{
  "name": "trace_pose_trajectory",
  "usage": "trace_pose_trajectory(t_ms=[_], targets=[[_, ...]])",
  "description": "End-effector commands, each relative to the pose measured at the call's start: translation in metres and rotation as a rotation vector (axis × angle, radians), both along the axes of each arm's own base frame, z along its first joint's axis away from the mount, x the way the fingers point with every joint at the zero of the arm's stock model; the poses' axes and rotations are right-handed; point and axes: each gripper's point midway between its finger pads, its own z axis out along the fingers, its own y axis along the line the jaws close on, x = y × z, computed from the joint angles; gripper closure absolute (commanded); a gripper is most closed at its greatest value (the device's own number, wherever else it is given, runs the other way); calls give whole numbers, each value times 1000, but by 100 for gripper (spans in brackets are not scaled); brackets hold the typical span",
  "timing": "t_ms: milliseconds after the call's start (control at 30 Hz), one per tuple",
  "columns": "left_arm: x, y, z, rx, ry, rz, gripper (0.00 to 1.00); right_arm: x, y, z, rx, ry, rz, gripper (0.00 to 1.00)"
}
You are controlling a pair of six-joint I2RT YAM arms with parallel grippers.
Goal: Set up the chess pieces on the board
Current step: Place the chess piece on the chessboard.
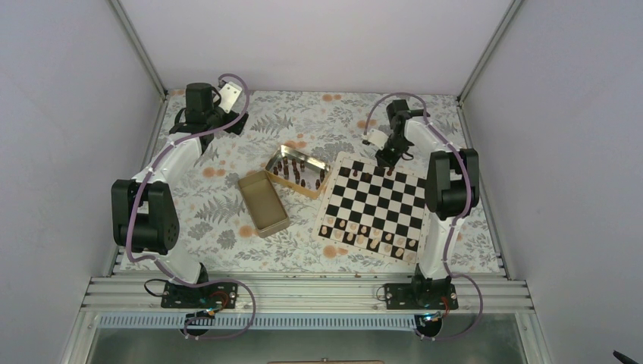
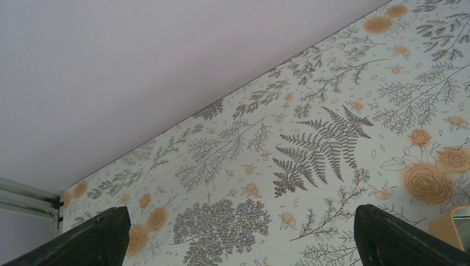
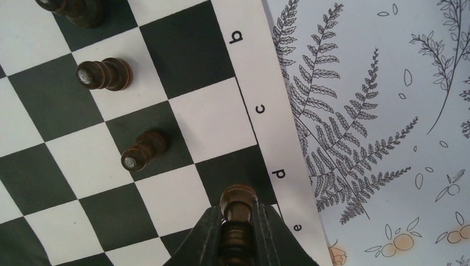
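- The right fingers (image 3: 206,239) are clenched on a dark chess piece (image 3: 238,197). They pinch its stem from both sides, and its base stands out just past the tips.
- The held piece sits over a black square at the far edge of the board (image 3: 206,119), beside the border letter "d". Whether its base touches the square cannot be told.
- Three more dark pieces (image 3: 105,73) stand on nearby squares in the wrist view, one of them cut off by the top edge of the picture.
- In the overhead view the board (image 1: 373,199) lies tilted on the floral worktop (image 1: 208,205), in front of the right arm. Pale pieces (image 1: 369,232) fill its two nearest rows.
- Just left of the board lies an open golden tin (image 1: 303,154), its corner close to the board's far left corner. Inside it a cluster of dark pieces (image 1: 299,176) stands upright.
- A second golden tin (image 1: 267,206) lies just beside the first, on the side nearer the arm bases. Its open side is up and shows a plain gold floor.
- The left fingers (image 2: 95,239) are released and spread wide, grasping nothing. Only patterned worktop (image 2: 310,144) shows between them.
- The left arm (image 1: 178,155) is at the far left corner of the worktop, well apart from the tins and the board.
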Motion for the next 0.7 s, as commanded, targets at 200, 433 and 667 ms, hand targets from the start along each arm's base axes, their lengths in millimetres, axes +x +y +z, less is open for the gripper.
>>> trace_pose_trajectory(t_ms=[200, 433, 667], targets=[[0, -3, 20, -2, -40, -12, 0, 6, -1, -15, 0, 16, 19, 91], [1, -2, 18, 1, -37, -11, 0, 9, 2, -19, 11, 19, 24, 91], [2, -2, 15, 3, -31, -10, 0, 9, 1, -25, 4, 30, 25, 91]])
